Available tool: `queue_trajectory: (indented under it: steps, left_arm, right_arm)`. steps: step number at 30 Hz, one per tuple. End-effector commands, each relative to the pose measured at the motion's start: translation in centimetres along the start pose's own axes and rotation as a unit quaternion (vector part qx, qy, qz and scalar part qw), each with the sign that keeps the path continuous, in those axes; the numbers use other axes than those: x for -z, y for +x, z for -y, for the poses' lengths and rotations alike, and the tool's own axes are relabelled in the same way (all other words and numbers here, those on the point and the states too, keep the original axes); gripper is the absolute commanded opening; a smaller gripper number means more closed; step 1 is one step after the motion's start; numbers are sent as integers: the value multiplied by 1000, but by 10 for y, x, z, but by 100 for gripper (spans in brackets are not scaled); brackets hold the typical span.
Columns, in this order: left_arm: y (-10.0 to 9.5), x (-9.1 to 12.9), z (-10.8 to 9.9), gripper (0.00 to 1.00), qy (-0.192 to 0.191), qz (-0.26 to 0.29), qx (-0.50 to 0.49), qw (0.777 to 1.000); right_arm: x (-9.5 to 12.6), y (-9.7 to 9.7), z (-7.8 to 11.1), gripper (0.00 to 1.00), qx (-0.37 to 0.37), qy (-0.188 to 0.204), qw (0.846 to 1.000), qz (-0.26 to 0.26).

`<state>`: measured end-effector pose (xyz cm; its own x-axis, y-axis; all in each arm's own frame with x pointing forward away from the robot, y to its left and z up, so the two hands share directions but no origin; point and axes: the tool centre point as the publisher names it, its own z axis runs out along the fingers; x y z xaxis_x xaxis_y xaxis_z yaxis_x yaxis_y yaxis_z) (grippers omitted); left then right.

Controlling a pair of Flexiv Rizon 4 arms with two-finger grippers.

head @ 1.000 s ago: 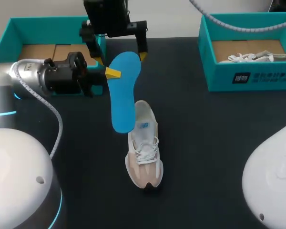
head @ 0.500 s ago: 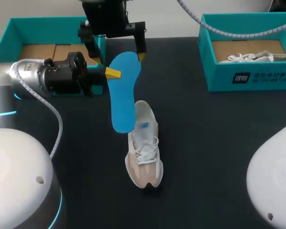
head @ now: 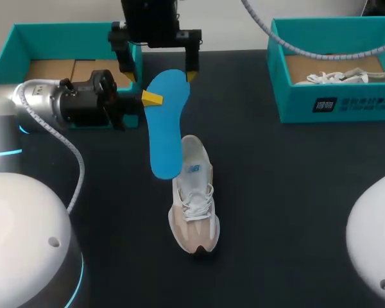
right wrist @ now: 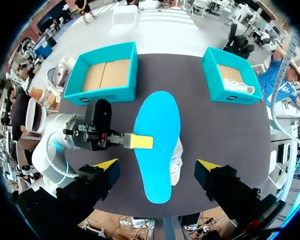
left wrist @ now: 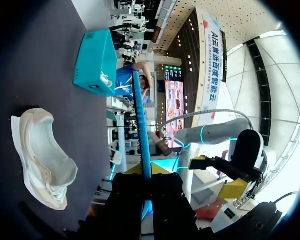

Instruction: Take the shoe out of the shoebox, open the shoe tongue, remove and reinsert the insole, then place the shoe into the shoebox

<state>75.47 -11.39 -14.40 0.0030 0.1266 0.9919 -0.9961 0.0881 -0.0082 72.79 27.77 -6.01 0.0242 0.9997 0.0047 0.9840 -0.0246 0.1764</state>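
Left end effector (head: 152, 98) clenched on blue insole (head: 164, 128), gripping its edge near toe end. Insole hung in air, tilted, lower end over heel of shoe (head: 194, 205). Shoe lay upright on dark counter (head: 295, 192), between two teal shoeboxes, toe toward robot. Right end effector (right wrist: 157, 167) released, fingers spread wide, hovering above insole's upper end, touching nothing. Left shoebox (head: 25, 38) showed bare cardboard floor. Right shoebox (head: 333, 106) held second shoe (head: 346, 76).

Bright, even light falls from above on the matte dark table (head: 295, 192), leaving only faint shadows beside the shoe (head: 194, 212).
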Motion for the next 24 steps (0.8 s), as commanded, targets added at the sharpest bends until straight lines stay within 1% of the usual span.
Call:
queue_trajectory:
  steps: [1,4,6,7,9,14,15,18,19,24]
  left_arm:
    - [1,0,-1,0,0,2,0,1000]
    - [1,0,-1,0,0,2,0,1000]
    - [1,0,-1,0,0,2,0,1000]
    - [1,0,-1,0,0,2,0,1000]
    - [1,0,-1,0,0,2,0,1000]
    - [1,0,-1,0,0,2,0,1000]
    - [1,0,-1,0,0,2,0,1000]
    - [1,0,-1,0,0,2,0,1000]
    - [1,0,-1,0,0,2,0,1000]
    - [1,0,-1,0,0,2,0,1000]
  right_arm:
    - [-7,-42,5,100,2,-1,988,-157]
    - [-11,-47,8,100,3,7,976,-219]
    - [-12,-49,9,100,-7,2,970,-243]
    - [-12,-50,9,100,-5,6,967,-255]
    - [-13,-54,11,100,-14,-9,959,-283]
    - [-17,-62,13,100,-19,-7,940,-341]
    - [-17,-64,13,100,-21,-8,938,-345]
    - [-20,-68,11,100,-14,-2,928,-373]
    - [-21,-69,11,100,-9,6,923,-384]
    - [-27,-73,7,100,-2,16,918,-396]
